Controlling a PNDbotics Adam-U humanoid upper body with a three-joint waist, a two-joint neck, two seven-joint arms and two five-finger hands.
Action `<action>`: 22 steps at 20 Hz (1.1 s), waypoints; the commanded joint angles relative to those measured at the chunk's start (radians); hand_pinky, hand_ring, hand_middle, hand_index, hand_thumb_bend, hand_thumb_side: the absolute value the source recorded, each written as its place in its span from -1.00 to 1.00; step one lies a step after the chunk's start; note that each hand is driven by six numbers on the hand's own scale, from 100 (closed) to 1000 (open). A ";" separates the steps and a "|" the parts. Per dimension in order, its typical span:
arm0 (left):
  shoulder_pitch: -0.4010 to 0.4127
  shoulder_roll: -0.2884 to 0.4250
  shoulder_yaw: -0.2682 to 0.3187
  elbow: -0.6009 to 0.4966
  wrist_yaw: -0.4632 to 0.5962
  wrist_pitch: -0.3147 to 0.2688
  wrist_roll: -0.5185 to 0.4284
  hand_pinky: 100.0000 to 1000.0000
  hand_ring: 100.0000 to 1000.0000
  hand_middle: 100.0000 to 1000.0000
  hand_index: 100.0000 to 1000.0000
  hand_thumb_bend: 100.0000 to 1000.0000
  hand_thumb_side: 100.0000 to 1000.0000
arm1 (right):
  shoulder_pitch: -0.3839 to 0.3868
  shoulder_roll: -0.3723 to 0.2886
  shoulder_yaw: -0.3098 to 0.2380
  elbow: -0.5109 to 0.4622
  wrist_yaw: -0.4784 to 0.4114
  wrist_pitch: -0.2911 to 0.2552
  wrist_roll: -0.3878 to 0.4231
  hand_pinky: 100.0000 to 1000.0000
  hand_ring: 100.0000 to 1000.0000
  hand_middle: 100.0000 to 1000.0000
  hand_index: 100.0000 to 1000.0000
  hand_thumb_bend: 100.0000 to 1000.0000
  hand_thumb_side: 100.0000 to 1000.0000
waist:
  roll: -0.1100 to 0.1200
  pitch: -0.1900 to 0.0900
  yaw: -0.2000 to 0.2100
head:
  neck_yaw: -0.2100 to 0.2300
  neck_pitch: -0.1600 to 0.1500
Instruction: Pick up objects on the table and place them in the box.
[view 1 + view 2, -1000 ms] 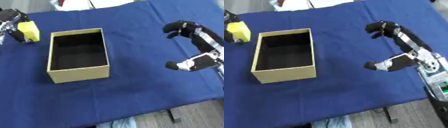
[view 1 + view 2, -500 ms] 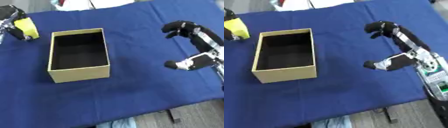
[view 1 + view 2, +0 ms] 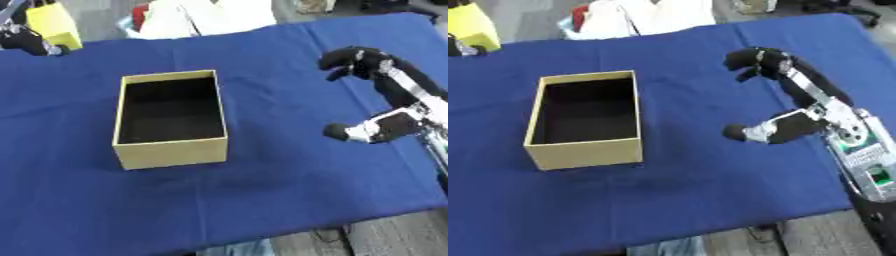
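An open tan cardboard box [image 3: 171, 150] stands on the blue table [image 3: 262, 190], left of the middle, and its dark inside looks empty. At the far left corner my left hand [image 3: 24, 39] is shut on a yellow block-shaped object [image 3: 52, 22], held up above the table's far edge. The hand is partly cut off by the view's edge. My right hand [image 3: 411, 95] hovers over the right side of the table. Its fingers [image 3: 352, 59] bend at the tips, the thumb [image 3: 339, 132] is spread well apart, and it holds nothing.
White cloth and a red thing [image 3: 203, 18] lie beyond the table's far edge. The table's front edge runs across the bottom, with grey floor [image 3: 815, 240] below it. Bare blue cloth lies between the box and my right hand.
My left hand has lifted the yellow object up and away from the table at the far left. The right hand has stayed about where it was. The view has shifted slightly.
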 commanded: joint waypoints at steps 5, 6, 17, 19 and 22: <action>0.004 0.010 -0.103 -0.205 0.119 -0.097 -0.079 0.04 -0.56 -0.89 -0.29 -0.11 -1.00 | -0.012 -0.008 -0.010 -0.004 -0.009 -0.003 0.005 0.41 0.60 0.52 0.73 0.24 -0.44 | -0.005 -0.023 -0.003 | -0.003 0.005; 0.008 0.005 -0.120 -0.232 0.136 -0.101 -0.096 0.04 -0.56 -0.89 -0.29 -0.10 -1.00 | -0.013 -0.007 -0.010 -0.004 -0.009 -0.003 0.006 0.41 0.60 0.52 0.73 0.24 -0.44 | -0.005 -0.023 -0.004 | -0.004 0.005; 0.025 -0.037 -0.249 -0.356 0.312 -0.083 -0.286 0.05 -0.49 -0.83 -0.25 -0.03 -1.00 | -0.014 -0.002 -0.015 -0.001 -0.010 -0.004 0.003 0.42 0.62 0.52 0.74 0.22 -0.43 | -0.010 -0.024 -0.010 | -0.004 0.005; 0.024 -0.051 -0.266 -0.342 0.323 -0.086 -0.320 0.06 -0.44 -0.77 -0.20 -0.01 -1.00 | -0.012 -0.002 -0.019 -0.001 -0.008 -0.002 -0.005 0.44 0.64 0.53 0.75 0.22 -0.44 | -0.010 -0.025 -0.011 | -0.003 0.005; 0.017 -0.081 -0.282 -0.323 0.325 -0.095 -0.369 0.08 -0.39 -0.71 -0.16 0.02 -1.00 | -0.011 0.000 -0.023 -0.002 -0.006 0.001 -0.020 0.53 0.68 0.54 0.75 0.22 -0.45 | -0.014 -0.026 -0.014 | -0.002 0.005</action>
